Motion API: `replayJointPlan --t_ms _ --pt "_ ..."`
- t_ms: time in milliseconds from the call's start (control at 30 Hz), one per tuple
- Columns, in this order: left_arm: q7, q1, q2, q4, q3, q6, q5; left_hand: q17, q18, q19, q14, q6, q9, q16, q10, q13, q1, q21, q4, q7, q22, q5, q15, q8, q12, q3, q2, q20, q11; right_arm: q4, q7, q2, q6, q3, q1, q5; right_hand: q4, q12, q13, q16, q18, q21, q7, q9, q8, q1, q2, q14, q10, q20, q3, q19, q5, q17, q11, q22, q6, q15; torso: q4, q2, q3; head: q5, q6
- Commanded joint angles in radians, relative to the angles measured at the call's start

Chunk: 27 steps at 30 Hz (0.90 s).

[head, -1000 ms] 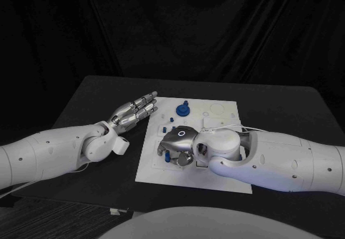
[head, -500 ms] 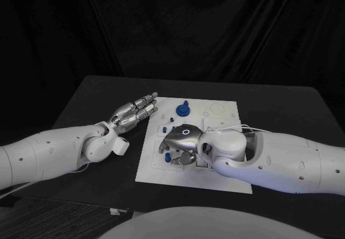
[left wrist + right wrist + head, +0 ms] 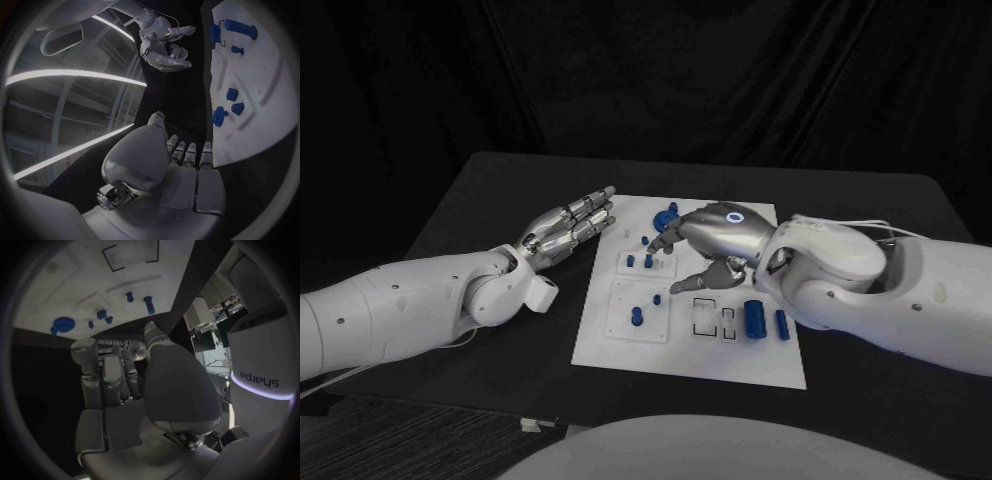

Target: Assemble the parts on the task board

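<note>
The white task board lies in the middle of the table. A round blue part stands at its back edge. Small blue pegs stand on the left half, with two more blue pieces nearer the front. Two long blue parts lie at the front right. My right hand hovers over the board's back middle, fingers apart and bent, holding nothing; the right wrist view shows this hand empty. My left hand is held flat and open just off the board's left edge.
Two empty rectangular slots sit beside the long parts. The black table runs out to the left of the board, where my left forearm lies. My right forearm covers the table right of the board.
My right hand has risen from the board's front middle and moved toward its back. The slots and the long blue parts at the front right now show. The left hand has stayed still.
</note>
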<state>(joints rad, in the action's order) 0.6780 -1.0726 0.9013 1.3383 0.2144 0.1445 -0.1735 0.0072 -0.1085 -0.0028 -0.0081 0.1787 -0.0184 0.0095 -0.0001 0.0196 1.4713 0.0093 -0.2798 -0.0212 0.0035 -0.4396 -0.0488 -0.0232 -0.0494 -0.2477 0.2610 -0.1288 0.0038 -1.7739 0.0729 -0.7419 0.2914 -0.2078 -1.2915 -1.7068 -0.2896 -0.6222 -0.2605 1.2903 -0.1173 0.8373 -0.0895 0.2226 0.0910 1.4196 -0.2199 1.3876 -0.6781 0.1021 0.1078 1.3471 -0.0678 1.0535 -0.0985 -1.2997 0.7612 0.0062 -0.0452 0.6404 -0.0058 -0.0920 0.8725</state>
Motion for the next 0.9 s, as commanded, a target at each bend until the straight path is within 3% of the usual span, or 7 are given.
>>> replayJointPlan --t_ms 33,133,167,233,367,633,900 --pt "0.029 0.001 0.001 0.003 -0.001 0.007 0.001 -0.007 -0.034 0.003 0.008 0.003 -0.009 -0.010 0.001 -0.008 0.013 -0.009 0.002 0.004 -0.004 -0.019 -0.012 -0.007 -0.006 0.020 0.000 -0.004 0.005 -0.028 -0.099 -0.063 0.229 0.001 -0.048 0.154 0.003 -0.091 -0.054 0.034 0.004 0.102 0.001 -0.004 0.021 -0.030 0.013 0.018 -0.053 0.000 0.008 0.035 0.018 0.044 0.016 -0.123 0.027 -0.007 -0.0005 0.000 -0.0003 0.001 0.000" --pt "0.028 0.001 0.003 0.004 -0.001 0.005 0.001 -0.007 -0.034 0.003 0.008 0.003 -0.009 -0.010 0.001 -0.008 0.013 -0.009 0.002 0.004 -0.004 -0.019 -0.012 -0.007 -0.006 0.020 0.000 -0.004 0.005 -0.033 -0.093 -0.109 0.253 0.000 -0.078 0.183 0.006 -0.310 -0.187 0.043 0.029 0.273 -0.012 0.006 0.048 -0.069 0.043 0.023 -0.136 -0.018 0.015 0.090 0.011 0.054 0.058 -0.160 0.083 -0.027 -0.0002 0.000 -0.0008 0.003 0.000" --pt "0.028 0.001 0.003 0.005 -0.001 0.004 0.001 -0.007 -0.034 0.003 0.008 0.004 -0.009 -0.010 0.001 -0.008 0.014 -0.009 0.002 0.005 -0.004 -0.019 -0.013 -0.007 -0.008 0.020 -0.001 -0.004 0.005 -0.032 -0.074 -0.121 0.240 0.000 -0.083 0.189 0.013 -0.750 -0.876 0.097 0.057 0.426 -0.006 0.031 0.105 -0.089 0.089 0.070 -0.613 -0.035 0.029 0.136 -0.020 0.153 0.086 -0.196 0.194 -0.055 0.0000 0.001 -0.0007 0.003 0.000" --pt "0.028 0.001 0.004 0.007 -0.001 0.003 0.001 -0.007 -0.034 0.003 0.008 0.005 -0.009 -0.010 0.001 -0.008 0.014 -0.009 0.003 0.005 -0.004 -0.019 -0.013 -0.007 -0.008 0.020 -0.001 -0.005 0.005 -0.028 -0.003 -0.142 0.165 0.000 -0.093 0.198 0.008 -0.949 -1.310 0.256 0.090 0.601 0.021 0.056 0.154 -0.223 0.115 0.171 -0.893 -0.056 0.017 0.189 -0.062 0.462 0.106 -0.237 0.299 -0.071 0.0001 0.001 -0.0007 0.003 0.000" --pt "0.029 0.001 0.006 0.011 -0.001 -0.001 0.001 -0.007 -0.034 0.003 0.008 0.006 -0.009 -0.010 0.001 -0.008 0.016 -0.009 0.003 0.005 -0.004 -0.020 -0.015 -0.008 -0.009 0.020 -0.002 -0.007 0.006 -0.001 0.138 -0.158 -0.031 0.000 -0.100 0.207 -0.005 -0.949 -1.310 0.278 0.103 0.670 0.055 0.099 0.174 -0.459 0.083 0.182 -0.893 -0.087 0.063 0.205 -0.050 0.511 0.137 -0.253 0.394 -0.100 -0.0009 0.001 -0.0009 0.008 0.000" --pt "0.062 0.001 0.005 0.021 -0.001 -0.026 0.001 -0.007 -0.043 0.003 0.008 0.024 -0.011 -0.010 0.005 -0.006 0.013 -0.009 -0.009 0.001 -0.004 -0.013 -0.011 -0.012 -0.021 0.011 -0.013 -0.014 0.010 0.032 0.317 -0.166 -0.288 0.000 -0.090 0.213 -0.002 -0.949 -1.310 0.281 0.117 0.733 0.062 0.117 0.162 -0.465 0.115 0.183 -0.893 -0.101 0.097 0.224 -0.133 0.517 0.135 -0.271 0.433 -0.117 -0.0005 0.000 -0.0016 0.013 0.000" --pt "0.141 0.001 0.012 0.037 -0.001 -0.121 -0.106 -0.007 -0.034 0.003 0.008 0.054 -0.013 -0.010 0.011 -0.004 -0.040 -0.009 -0.013 -0.010 -0.004 0.065 0.067 -0.014 -0.033 -0.026 -0.025 0.077 -0.017 0.043 0.441 -0.155 -0.409 0.000 -0.082 0.317 0.001 -0.949 -1.310 0.274 0.109 0.702 0.082 0.163 0.186 -0.463 0.122 0.180 -0.893 -0.110 0.105 0.211 -0.147 0.503 0.151 -0.260 0.487 -0.129 -0.0016 0.004 0.0001 0.015 0.000"
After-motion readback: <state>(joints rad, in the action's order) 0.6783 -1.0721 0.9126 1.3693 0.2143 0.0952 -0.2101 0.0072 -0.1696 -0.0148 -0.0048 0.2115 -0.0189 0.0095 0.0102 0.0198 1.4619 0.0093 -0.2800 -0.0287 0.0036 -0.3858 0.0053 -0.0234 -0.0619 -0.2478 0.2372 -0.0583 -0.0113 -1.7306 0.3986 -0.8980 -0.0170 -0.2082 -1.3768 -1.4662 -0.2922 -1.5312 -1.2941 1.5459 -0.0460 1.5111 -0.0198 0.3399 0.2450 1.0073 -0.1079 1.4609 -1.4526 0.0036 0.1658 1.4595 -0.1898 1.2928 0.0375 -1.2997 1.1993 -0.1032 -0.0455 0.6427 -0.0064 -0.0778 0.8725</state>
